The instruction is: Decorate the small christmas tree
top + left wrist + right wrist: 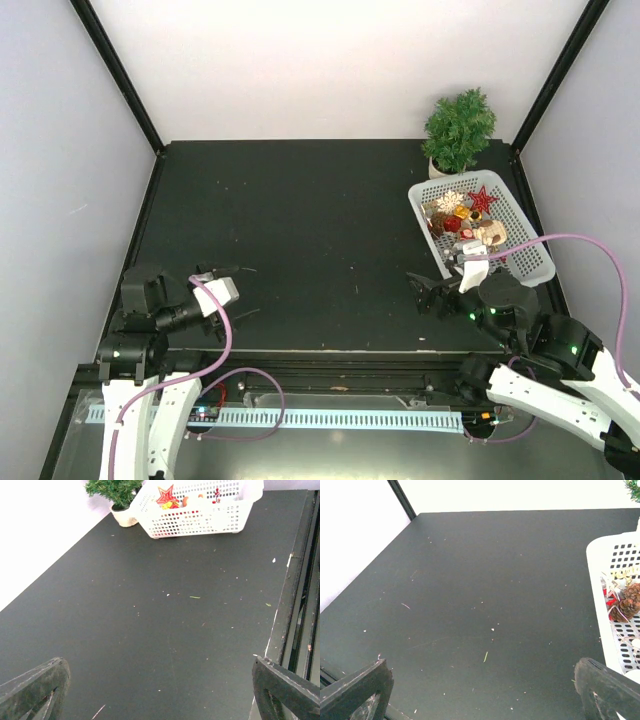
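The small christmas tree (459,128), bushy and dark green in a white pot, stands at the table's far right corner; it also shows in the left wrist view (115,489). Right in front of it lies a white mesh basket (530,250) of ornaments, among them a red star (482,198) and pine cones (627,597). My left gripper (240,292) is open and empty low over the near left of the table. My right gripper (425,292) is open and empty just left of the basket's near end. In both wrist views the fingers stand wide apart over bare black surface (160,695) (482,695).
The black table (320,230) is walled by white panels with black corner posts. A slotted rail and cables run along its near edge below the arm bases. The basket's near rim (600,570) lies close to my right gripper's right finger.
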